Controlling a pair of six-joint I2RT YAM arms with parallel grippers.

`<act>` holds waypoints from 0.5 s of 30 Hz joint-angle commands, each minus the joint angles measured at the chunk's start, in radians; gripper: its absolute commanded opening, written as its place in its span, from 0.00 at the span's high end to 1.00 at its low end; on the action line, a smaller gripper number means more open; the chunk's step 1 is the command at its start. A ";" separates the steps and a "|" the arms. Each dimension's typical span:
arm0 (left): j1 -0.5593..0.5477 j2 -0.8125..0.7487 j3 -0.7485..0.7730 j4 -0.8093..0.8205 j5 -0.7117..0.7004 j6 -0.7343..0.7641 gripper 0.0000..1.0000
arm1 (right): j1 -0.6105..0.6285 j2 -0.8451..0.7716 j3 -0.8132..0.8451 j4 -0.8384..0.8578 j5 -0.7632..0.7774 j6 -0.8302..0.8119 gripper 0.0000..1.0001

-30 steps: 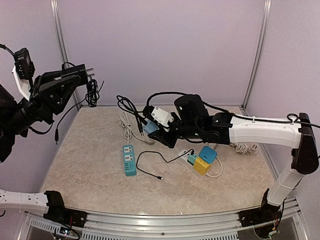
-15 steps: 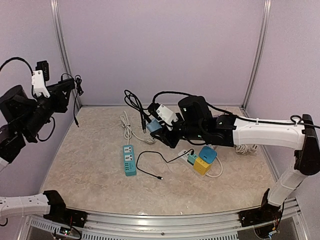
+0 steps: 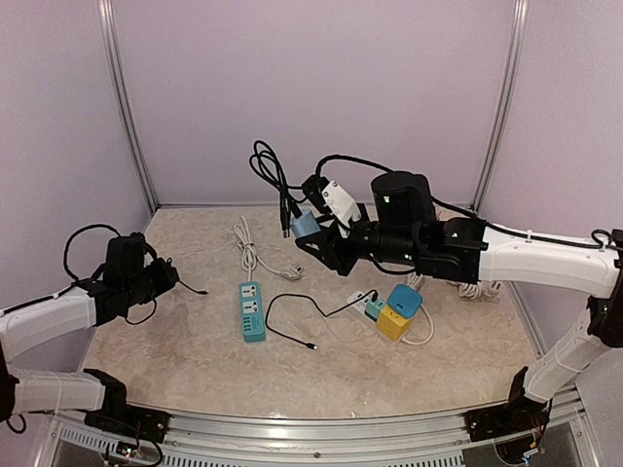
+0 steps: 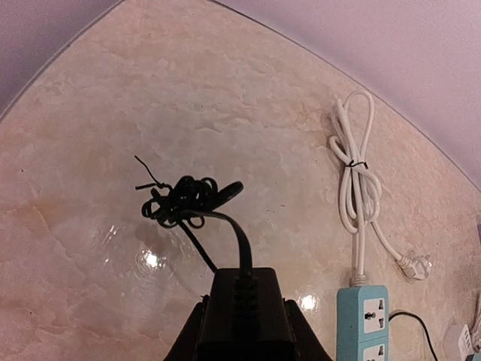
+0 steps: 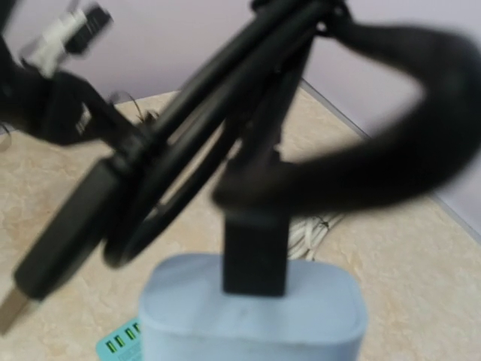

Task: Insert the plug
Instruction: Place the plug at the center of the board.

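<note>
Left hand (image 4: 242, 331) grips plug (image 4: 242, 293), right hand (image 3: 315, 234) seemingly charger (image 3: 303, 224).

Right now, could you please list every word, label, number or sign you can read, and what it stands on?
No text is readable in any view.
teal power strip: any print by its sockets is too small to read.
light blue adapter: blurred, no print shows.
black plug: no marking shows.

Above the right gripper (image 3: 314, 233), black cable loops (image 5: 248, 98) are smeared by blur; its pale blue adapter (image 5: 252, 320) runs off the bottom edge. The left gripper (image 3: 162, 279) has a black plug (image 4: 242, 316) cropped likewise.
</note>
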 commanded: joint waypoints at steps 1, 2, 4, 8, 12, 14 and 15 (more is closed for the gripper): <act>0.013 0.093 -0.069 0.214 0.122 -0.148 0.88 | 0.022 -0.027 -0.012 0.042 -0.006 0.013 1.00; 0.014 0.118 -0.078 0.233 0.135 -0.157 0.84 | 0.024 -0.027 -0.010 0.042 -0.006 0.013 1.00; 0.011 0.141 -0.086 0.252 0.151 -0.168 0.59 | 0.028 -0.030 -0.005 0.040 -0.006 0.010 1.00; -0.039 0.073 -0.088 0.235 0.077 -0.161 0.09 | 0.036 -0.036 0.001 0.037 0.003 0.013 1.00; -0.198 -0.140 -0.031 0.150 -0.188 -0.026 0.01 | 0.054 -0.043 0.001 0.056 0.071 0.030 1.00; -0.290 -0.228 -0.005 0.178 -0.238 0.071 0.01 | 0.068 -0.040 0.003 0.093 0.132 0.043 1.00; -0.328 -0.259 0.007 0.212 -0.221 0.118 0.01 | 0.076 -0.035 0.004 0.108 0.171 0.061 1.00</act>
